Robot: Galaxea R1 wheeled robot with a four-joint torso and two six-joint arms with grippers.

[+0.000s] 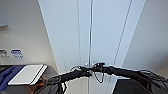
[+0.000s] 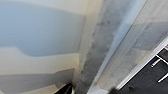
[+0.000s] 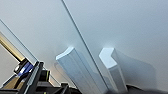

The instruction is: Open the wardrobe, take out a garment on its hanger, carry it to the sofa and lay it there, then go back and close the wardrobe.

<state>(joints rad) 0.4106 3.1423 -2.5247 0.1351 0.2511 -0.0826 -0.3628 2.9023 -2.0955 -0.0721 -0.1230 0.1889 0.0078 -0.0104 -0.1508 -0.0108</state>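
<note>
Right gripper (image 1: 90,67) at wardrobe (image 1: 105,32) handles (image 3: 110,65)

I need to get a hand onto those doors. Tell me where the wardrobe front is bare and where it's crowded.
Bare: both door panels of the wardrobe above the arms, either side of the middle seam. Crowded: at the handles by the seam, where the left gripper and right gripper meet. Left of the wardrobe, a white board covers the low surface.

black jointed arms (image 1: 75,75), apparently looped cable (image 1: 100,78)
</note>
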